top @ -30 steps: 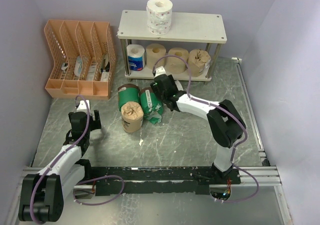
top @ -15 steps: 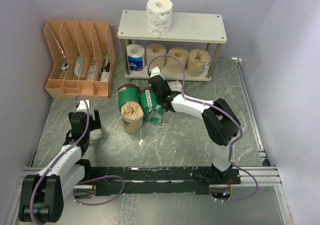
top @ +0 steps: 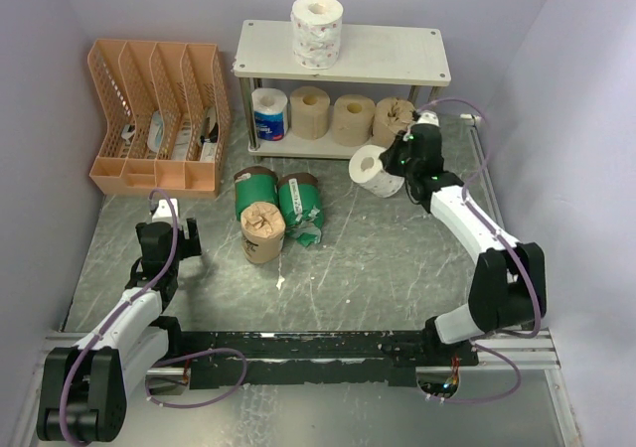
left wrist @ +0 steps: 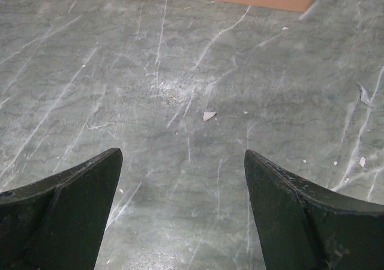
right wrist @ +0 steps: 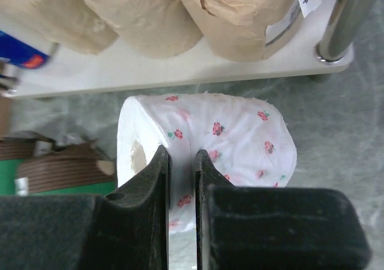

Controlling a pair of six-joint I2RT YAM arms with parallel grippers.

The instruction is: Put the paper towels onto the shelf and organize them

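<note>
From above, I have the right gripper [top: 396,165] holding a white flowered roll [top: 370,168] just in front of the shelf [top: 397,62]. The roll seems lifted, though I can't be sure. Next, I judge, it must go up top, since the lower row looks full. My left wrist view shows the left gripper [left wrist: 183,159] spread wide over bare table [left wrist: 180,72]. The right wrist view shows the jaws nearly closed, pinching the roll's wall.

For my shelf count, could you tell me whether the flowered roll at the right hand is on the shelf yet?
Not yet: the flowered roll is out in front of the shelf, pinched in the right hand.
</note>
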